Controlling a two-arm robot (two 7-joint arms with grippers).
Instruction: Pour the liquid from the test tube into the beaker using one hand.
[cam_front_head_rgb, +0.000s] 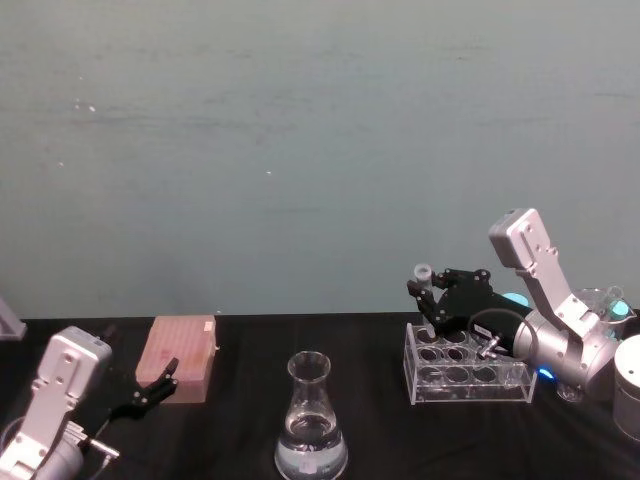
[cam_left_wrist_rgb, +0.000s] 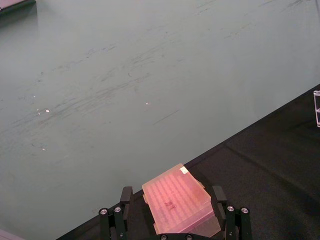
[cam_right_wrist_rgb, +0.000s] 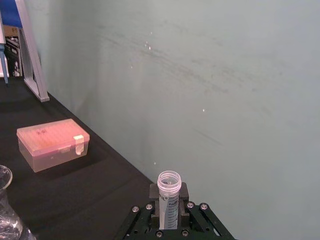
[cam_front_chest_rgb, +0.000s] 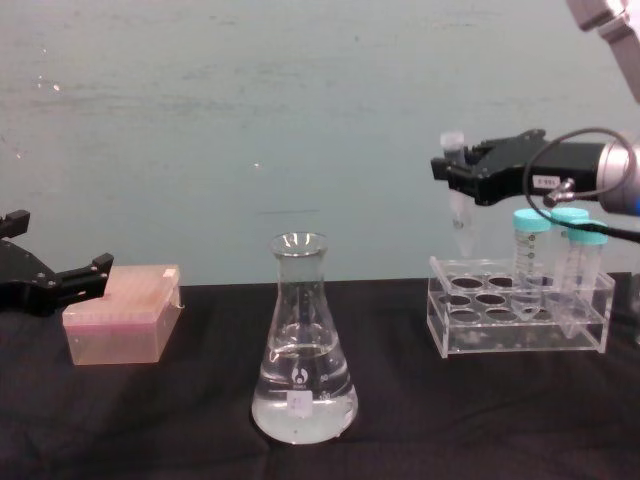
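Chest view, by size. Beaker: standing mid-table, part-filled. Rack: sitting under your right gripper, which is clamping the tube upright, well right of the beaker. Left gripper: idling wide open beside the box. Risk: if you are tipping short of the narrow neck, you are probably spilling.

Soft even light, moderately bright, shadows faint, small glints on the beaker glass

2 silver-grey arms bear black, screw-studded left claw and right claw; black cable, blue light
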